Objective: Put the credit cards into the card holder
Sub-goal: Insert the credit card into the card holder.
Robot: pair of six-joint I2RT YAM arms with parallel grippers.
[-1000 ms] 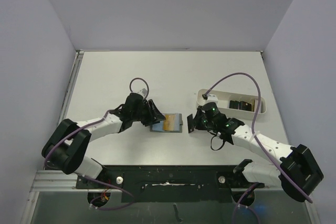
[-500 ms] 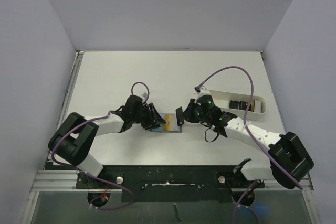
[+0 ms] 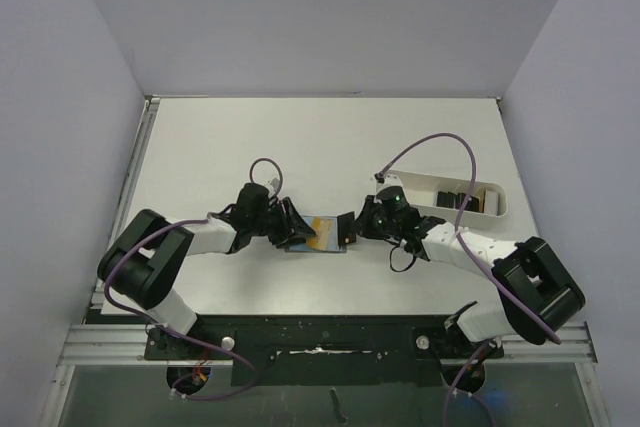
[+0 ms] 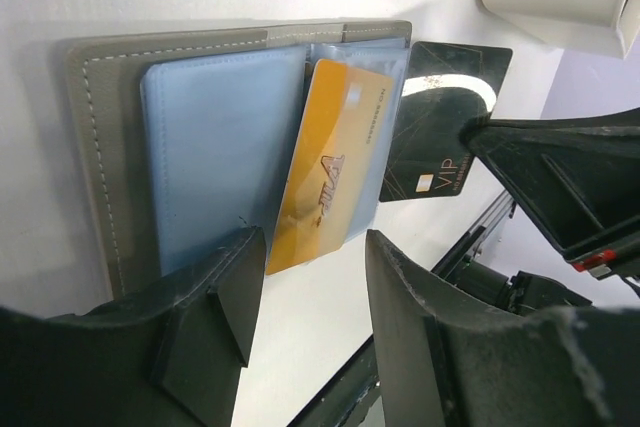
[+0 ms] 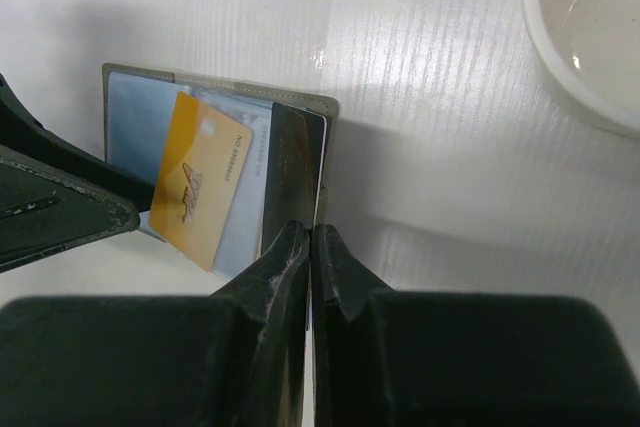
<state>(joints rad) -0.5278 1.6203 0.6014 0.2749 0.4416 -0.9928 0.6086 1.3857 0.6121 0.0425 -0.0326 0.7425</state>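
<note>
You hold the thin, stiff, probably slick black card (image 5: 292,162) by its near edge in the clamped right gripper (image 5: 310,235). The left gripper (image 4: 312,239), half-open and empty, faces the soft grey-olive wallet (image 4: 200,127).

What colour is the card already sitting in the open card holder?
Orange-yellow; the card shows best in the left wrist view.
</note>
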